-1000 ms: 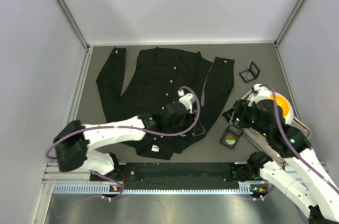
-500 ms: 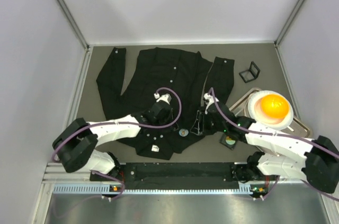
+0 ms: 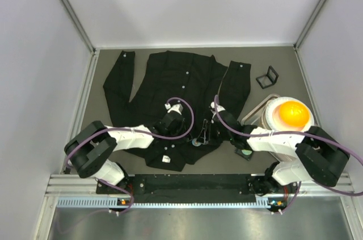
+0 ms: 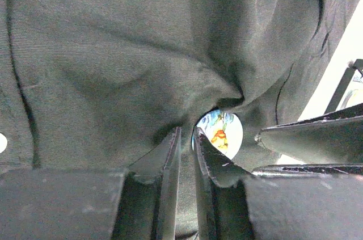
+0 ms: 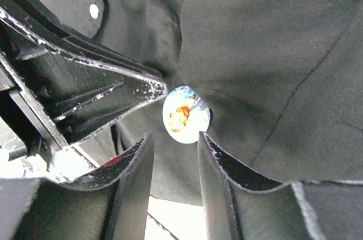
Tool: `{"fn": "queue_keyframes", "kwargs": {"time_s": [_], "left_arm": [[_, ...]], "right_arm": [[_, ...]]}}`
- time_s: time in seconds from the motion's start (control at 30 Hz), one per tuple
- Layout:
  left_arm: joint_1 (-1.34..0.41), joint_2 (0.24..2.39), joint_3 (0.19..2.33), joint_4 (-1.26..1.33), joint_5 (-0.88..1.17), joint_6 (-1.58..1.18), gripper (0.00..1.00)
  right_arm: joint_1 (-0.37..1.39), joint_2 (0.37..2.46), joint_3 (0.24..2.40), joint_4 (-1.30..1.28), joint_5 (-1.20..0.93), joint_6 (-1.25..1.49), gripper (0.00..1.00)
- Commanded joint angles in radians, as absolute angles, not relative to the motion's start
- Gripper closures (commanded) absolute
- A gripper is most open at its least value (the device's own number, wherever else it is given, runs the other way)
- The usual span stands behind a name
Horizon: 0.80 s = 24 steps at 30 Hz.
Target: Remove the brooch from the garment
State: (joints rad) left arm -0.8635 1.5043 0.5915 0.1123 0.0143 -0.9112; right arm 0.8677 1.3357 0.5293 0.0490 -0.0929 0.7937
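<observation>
Both arms have closed in at lower centre of the top view; your right fingers [image 5: 136, 172] stand apart just below the brooch [image 5: 185, 114]; your left fingers [image 4: 170, 160] pinch the garment [image 3: 170, 78] beside it.

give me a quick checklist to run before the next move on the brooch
1. Brooch in view of both wrist cameras: ok.
2. Right jaws around the brooch: not ok; they are open and the brooch sits just ahead of their tips.
3. Left jaws gripping the garment beside the brooch: cannot tell; nearly closed, cloth puckered there.
4. Left and right jaws not touching each other: ok, though close.
5. Pin clasp undone: cannot tell; hidden behind the brooch face.
</observation>
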Motion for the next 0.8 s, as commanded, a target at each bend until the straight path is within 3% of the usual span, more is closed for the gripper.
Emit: {"fn": "queue_keyframes", "kwargs": {"time_s": [0.0,0.4,0.57,0.77], "left_arm": [[-0.865,1.477,0.569,0.098,0.031,-0.917,0.79],[-0.914,1.367,0.653,0.05,0.104,-0.845,0.7],[-0.914,1.448,0.652,0.083,0.106,-0.862,0.73],[-0.914,1.37,0.585,0.08,-0.045,-0.9,0.71]], "right_arm": [[0.874,1.361,0.514,0.172,-0.11,0.821,0.62],[0.865,1.374,0.476,0.149,-0.058,0.894,0.57],[0.856,1.404,0.456,0.248,-0.12,0.931,0.58],[0.822,1.408,0.413,0.342,-0.161,0.982,0.58]]}}
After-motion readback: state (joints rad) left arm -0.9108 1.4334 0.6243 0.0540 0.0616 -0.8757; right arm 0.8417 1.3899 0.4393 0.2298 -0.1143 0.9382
